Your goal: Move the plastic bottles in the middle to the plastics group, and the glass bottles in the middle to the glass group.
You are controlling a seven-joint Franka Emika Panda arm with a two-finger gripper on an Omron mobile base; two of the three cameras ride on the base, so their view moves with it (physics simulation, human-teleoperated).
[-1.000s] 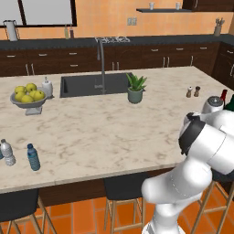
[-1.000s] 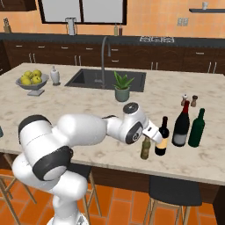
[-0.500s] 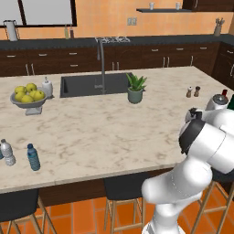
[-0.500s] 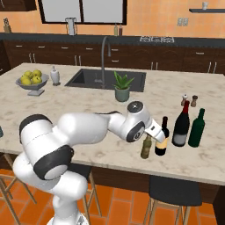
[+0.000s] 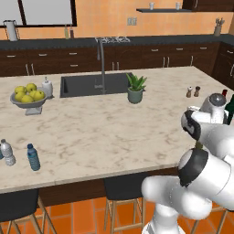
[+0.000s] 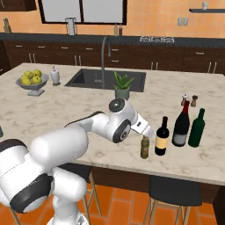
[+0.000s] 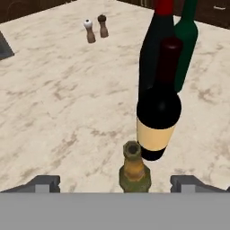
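The short olive-brown glass bottle (image 7: 133,170) stands upright on the island counter (image 7: 54,103), its neck between my gripper's (image 7: 116,184) wide-open fingertips (image 7: 45,183), untouched. In the right base view my gripper (image 6: 144,137) hovers over that bottle (image 6: 144,148). Right beside it stands the black wine bottle with the tan label (image 6: 162,137) (image 7: 157,112). Just beyond are the red-topped wine bottle (image 6: 181,126) (image 7: 155,45) and the dark green bottle (image 6: 196,128) (image 7: 186,40). Far left on the counter, the blue plastic bottle (image 5: 32,157) stands next to the clear water bottle (image 5: 7,152).
Salt and pepper shakers (image 6: 189,100) stand behind the glass bottles. A potted plant (image 6: 122,86), the sink (image 6: 105,79) with its tall faucet, and a bowl of lemons (image 6: 32,80) sit farther left. Stools (image 6: 173,193) stand under the counter's near edge.
My gripper has moved over the olive-brown bottle, wide open. The bottle stays standing beside the tan-labelled wine bottle.
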